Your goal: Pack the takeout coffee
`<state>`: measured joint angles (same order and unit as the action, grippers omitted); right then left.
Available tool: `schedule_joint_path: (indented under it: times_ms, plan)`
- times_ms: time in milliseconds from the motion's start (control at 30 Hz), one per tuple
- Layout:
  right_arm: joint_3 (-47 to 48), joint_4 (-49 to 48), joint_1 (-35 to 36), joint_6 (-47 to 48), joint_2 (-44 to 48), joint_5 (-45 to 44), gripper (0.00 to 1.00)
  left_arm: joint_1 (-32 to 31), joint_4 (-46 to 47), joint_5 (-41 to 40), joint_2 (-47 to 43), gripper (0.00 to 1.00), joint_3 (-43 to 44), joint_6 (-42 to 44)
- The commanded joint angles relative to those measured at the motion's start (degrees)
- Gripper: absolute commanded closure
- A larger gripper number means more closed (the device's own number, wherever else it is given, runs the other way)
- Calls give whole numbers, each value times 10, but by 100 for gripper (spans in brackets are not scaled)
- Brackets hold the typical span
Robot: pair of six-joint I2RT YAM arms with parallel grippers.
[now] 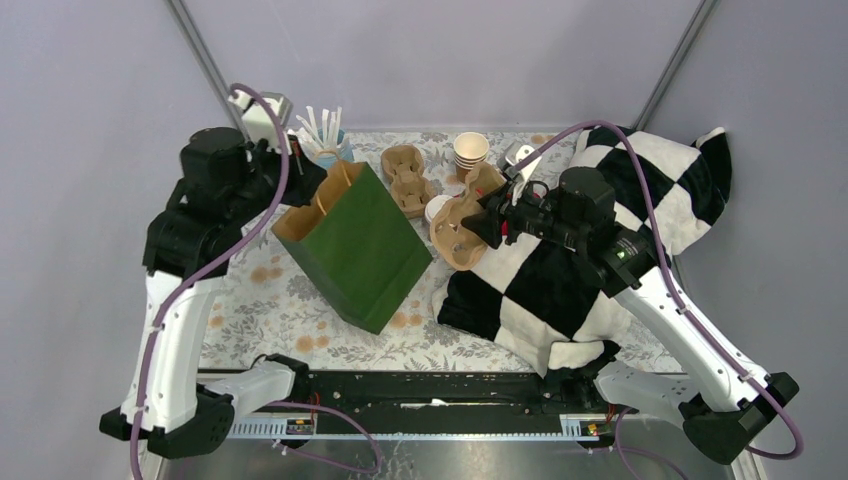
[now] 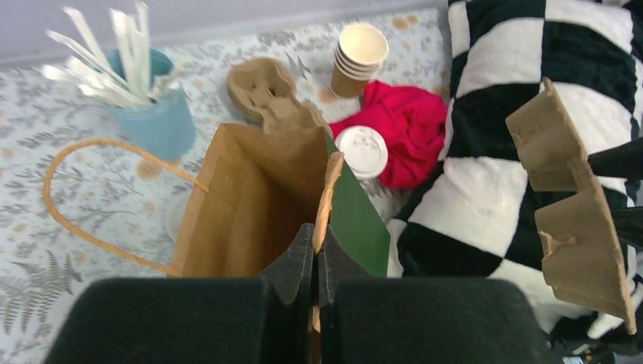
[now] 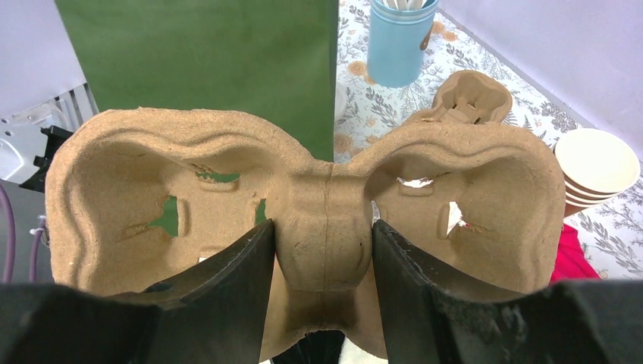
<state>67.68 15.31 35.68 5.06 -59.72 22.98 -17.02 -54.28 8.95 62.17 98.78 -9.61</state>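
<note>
**Floral Table: Bag Pinched by a Handle, Carrier Gripped, Coffee Outside the Bag**

Grey walls closed in a table (image 1: 260,300) covered with a leaf-printed cloth. A green paper bag (image 1: 360,250) lay tilted on it, its brown-lined mouth facing the left arm. The left gripper (image 2: 315,246) had its fingers pressed together on one of the bag's looped paper handles.

The right gripper (image 3: 322,231) hung over a black-and-white checked blanket (image 1: 560,290). Its fingers were clamped on the middle ridge of a cardboard cup carrier (image 3: 326,174), and both of the carrier's cup wells were empty.

The takeout coffee (image 2: 362,152) stood on the table outside the bag, between the bag's green side and a red cloth (image 2: 409,129), which it touched. Only its white lid showed, and the raised marks on the lid were too small to read.

Behind it stood a stack of lidless cups (image 2: 360,57). A second carrier (image 2: 265,91) lay just beyond the bag's mouth. A blue cup of white sticks (image 2: 155,117) stood at the far left. None of the surfaces in view carried a legible brand or label.
</note>
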Motion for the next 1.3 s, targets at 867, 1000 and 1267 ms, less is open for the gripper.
schedule_joint_path:
  times_ms: [867, 1000, 1267]
  plan:
    - [54, 7, 6, -24, 12, -80, 44, -271, 68, -68, 22, 51, -100, -121]
    - [70, 35, 5, -13, 19, -88, 44, -272, 53, -108, 23, 27, -53, -144]
    - [153, 63, 5, -43, 0, -69, 44, -271, -114, -289, 59, 1, 97, -237]
